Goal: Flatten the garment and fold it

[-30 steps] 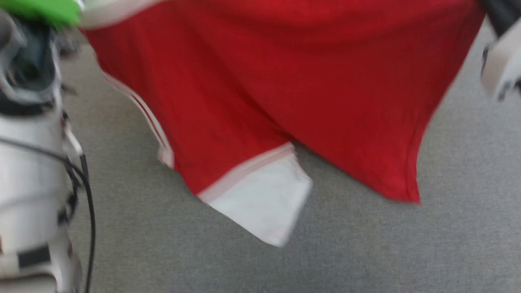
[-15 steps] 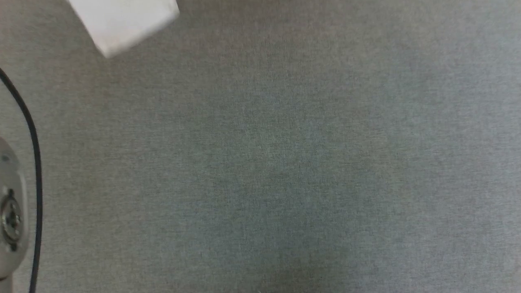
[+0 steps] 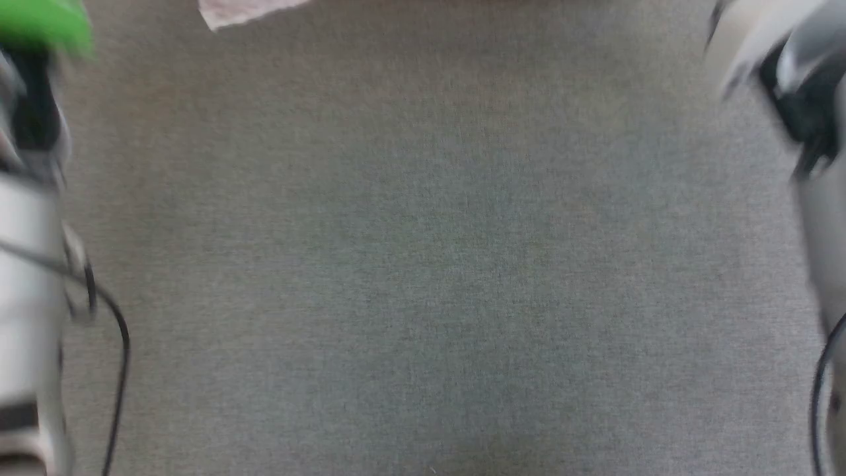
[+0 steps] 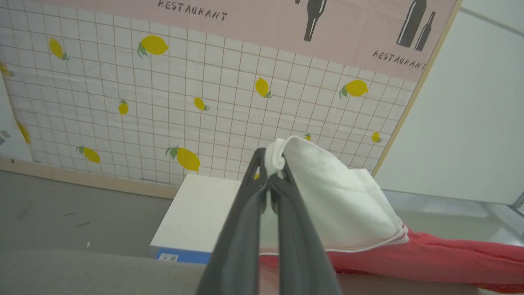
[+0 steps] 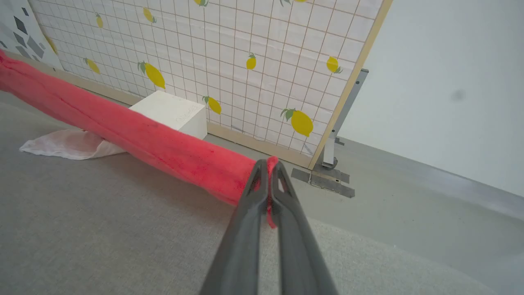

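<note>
Grey mat (image 3: 423, 264) — outstretched grippers (image 4: 271, 172) (image 5: 269, 170) on garment (image 5: 163, 143)

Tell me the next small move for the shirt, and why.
Probably lower both arms to spread the shirt on the grey surface: left gripper pinches its white sleeve, right gripper a red edge, and it stretches bunched between them.

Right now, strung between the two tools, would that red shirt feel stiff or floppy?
Probably very floppy: the garment hangs as a bunched rope between the left tool and right tool, one white sleeve trailing on the grey surface. Likely light too, since pinching just its edges seems to carry it.
</note>
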You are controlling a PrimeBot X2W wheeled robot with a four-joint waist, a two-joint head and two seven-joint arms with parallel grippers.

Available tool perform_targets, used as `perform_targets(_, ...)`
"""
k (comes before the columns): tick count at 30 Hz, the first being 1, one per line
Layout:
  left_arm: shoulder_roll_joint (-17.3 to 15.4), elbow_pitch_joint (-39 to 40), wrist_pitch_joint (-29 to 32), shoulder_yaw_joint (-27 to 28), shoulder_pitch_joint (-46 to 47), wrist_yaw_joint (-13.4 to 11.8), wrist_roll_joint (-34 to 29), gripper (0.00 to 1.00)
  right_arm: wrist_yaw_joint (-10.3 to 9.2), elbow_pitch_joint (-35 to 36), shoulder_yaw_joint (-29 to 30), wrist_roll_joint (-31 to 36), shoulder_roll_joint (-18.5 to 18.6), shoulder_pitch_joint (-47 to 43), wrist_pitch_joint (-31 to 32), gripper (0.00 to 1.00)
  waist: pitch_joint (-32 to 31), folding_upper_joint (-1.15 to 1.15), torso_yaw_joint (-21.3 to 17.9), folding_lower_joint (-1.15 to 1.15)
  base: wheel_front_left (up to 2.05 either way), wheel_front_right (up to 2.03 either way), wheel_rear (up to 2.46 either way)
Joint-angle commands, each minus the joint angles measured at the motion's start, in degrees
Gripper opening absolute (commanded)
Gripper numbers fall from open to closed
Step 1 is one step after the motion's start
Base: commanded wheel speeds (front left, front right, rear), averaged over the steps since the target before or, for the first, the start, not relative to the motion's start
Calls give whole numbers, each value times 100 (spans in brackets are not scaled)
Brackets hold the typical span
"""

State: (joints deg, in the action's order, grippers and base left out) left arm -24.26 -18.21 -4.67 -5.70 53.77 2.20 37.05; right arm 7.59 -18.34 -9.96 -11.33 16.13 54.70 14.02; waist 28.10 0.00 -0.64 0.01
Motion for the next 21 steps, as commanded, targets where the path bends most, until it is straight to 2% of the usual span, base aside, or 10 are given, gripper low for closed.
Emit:
perform_targets(1, -169, 67, 8, -79, -491, -26, -178, 0, -10, 45, 42, -102, -59, -354, -68, 0, -587, 0, 183, -1, 0, 0, 0)
perform_targets(2, -262, 141, 56, -160, -949, -59, -281, 0, -10, 82, 76, -168, -91, -677, -98, 0, -728, 0, 196, -1, 0, 0, 0)
perform_targets(5, -262, 391, 224, -188, -2115, -226, -197, 0, -10, 208, 222, -309, -156, -1548, -103, 0, -1067, 0, 266, -1, 0, 0, 0)
perform_targets(12, -79, 1278, 750, -131, -4544, -697, 284, 0, -10, 744, 864, -244, -422, -3564, -55, 0, -1647, 0, 402, -1, 0, 0, 0)
perform_targets(16, -35, 1594, 1059, -259, -5438, -885, 377, 0, -10, 1055, 1279, -37, -686, -4501, -10, 0, -1847, 0, 486, -1, 0, 0, 0)
perform_targets(21, 43, 1783, 1289, -412, -6134, -1061, 441, 0, -10, 1436, 1709, 107, -1088, -5418, 58, 0, -2001, 0, 536, -1, 0, 0, 0)
